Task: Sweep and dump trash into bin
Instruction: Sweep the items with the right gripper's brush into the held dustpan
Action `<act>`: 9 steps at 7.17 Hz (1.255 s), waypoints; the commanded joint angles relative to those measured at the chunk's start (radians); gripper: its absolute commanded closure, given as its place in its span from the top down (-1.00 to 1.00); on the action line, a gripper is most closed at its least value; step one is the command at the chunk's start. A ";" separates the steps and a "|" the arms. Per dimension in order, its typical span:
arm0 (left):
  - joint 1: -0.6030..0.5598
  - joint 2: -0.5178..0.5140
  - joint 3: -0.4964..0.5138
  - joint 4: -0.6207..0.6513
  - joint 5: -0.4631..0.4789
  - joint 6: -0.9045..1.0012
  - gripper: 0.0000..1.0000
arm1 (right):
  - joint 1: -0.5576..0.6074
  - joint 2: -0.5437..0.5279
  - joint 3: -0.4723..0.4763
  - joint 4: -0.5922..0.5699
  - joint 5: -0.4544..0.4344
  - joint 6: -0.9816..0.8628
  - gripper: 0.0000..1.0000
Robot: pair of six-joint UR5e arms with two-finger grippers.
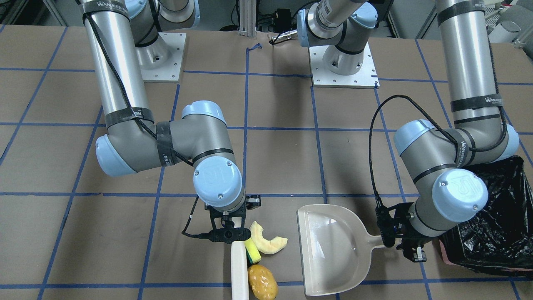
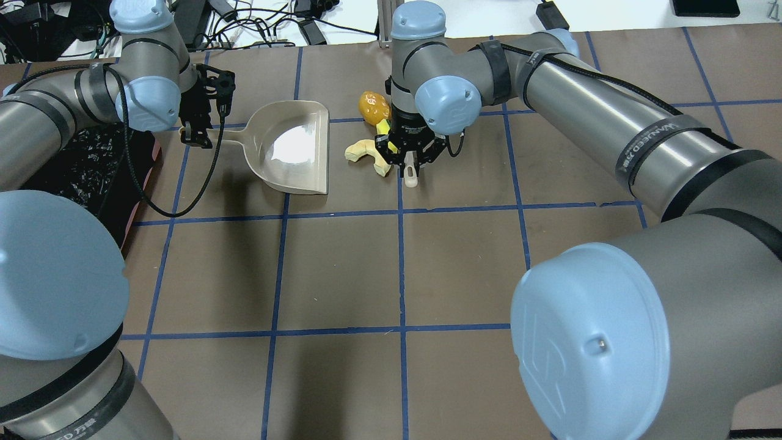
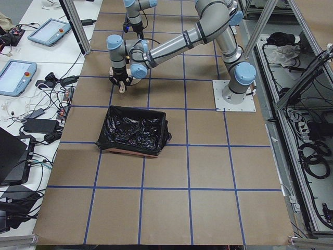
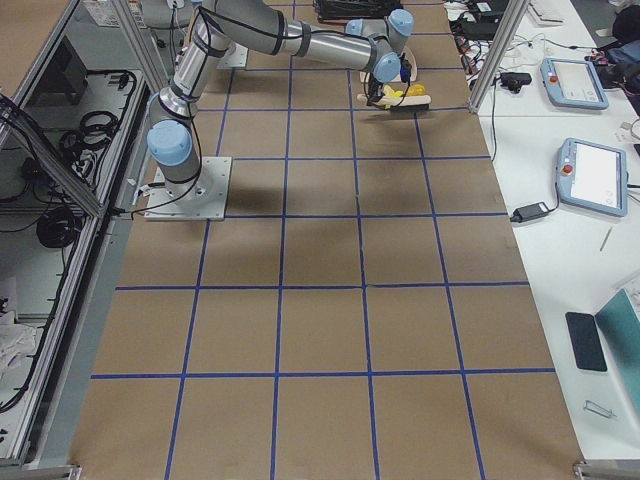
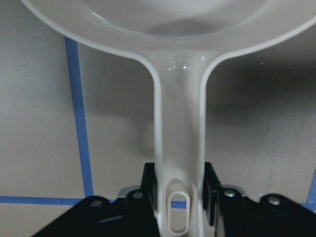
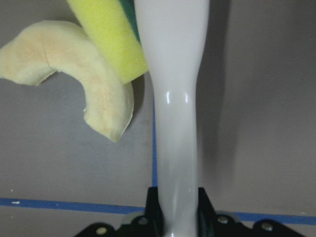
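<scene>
Sweep step: right end effector (image 1: pixel 228 235) clamps brush (image 1: pixel 239 266), left end effector (image 5: pixel 179 190) grips dustpan (image 1: pixel 333 250) handle. Next: push rind (image 1: pixel 268 242), sponge (image 1: pixel 252 252), potato (image 1: pixel 262 282) across into the pan mouth, which holds none yet.

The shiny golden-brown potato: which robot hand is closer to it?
Right. The right gripper, holding the beige brush, is close beside the glossy golden-brown potato. The left gripper grips the beige dustpan by its handle, on the pan's far side.
</scene>
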 commanded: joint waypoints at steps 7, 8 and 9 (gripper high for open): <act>0.000 -0.002 0.000 0.000 -0.002 0.002 -1.00 | 0.128 0.080 -0.137 -0.001 0.166 0.227 -1.00; 0.000 -0.002 0.000 0.000 -0.003 0.002 -1.00 | 0.143 0.080 -0.145 -0.001 0.183 0.242 -1.00; 0.000 -0.002 0.000 0.000 -0.002 0.002 -1.00 | 0.160 0.085 -0.162 -0.006 0.225 0.272 -1.00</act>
